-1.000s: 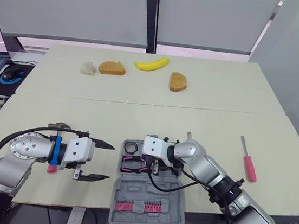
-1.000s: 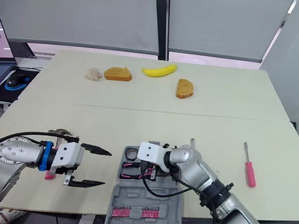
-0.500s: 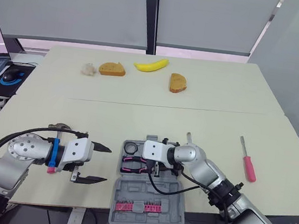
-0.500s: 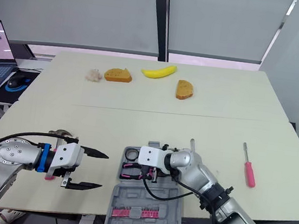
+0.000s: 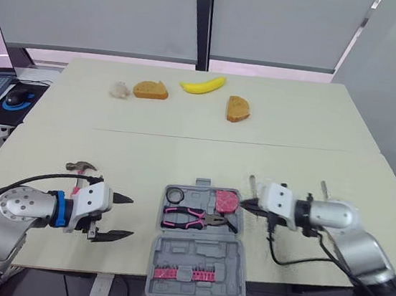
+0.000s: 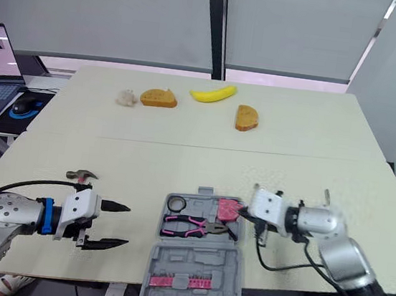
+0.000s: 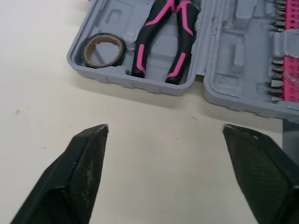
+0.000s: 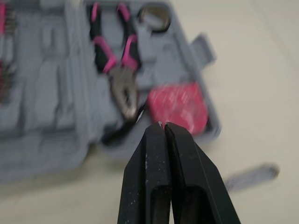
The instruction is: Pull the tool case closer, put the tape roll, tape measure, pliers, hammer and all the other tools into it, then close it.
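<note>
Tape measure (image 5: 226, 200) beside right gripper (image 5: 245, 205), maybe touching

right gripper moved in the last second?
Yes. The right gripper was over the pliers in the tool case; it has pulled back to the robot's right and now sits at the case's right edge, fingers shut.

In the far half of the tool case (image 5: 199, 253) lie the pliers (image 5: 188, 218), with the tape roll (image 7: 103, 63) at their ten o'clock and the tape measure (image 5: 226, 200) at their two o'clock. The hammer (image 5: 80, 167) lies at the case's ten o'clock.
</note>
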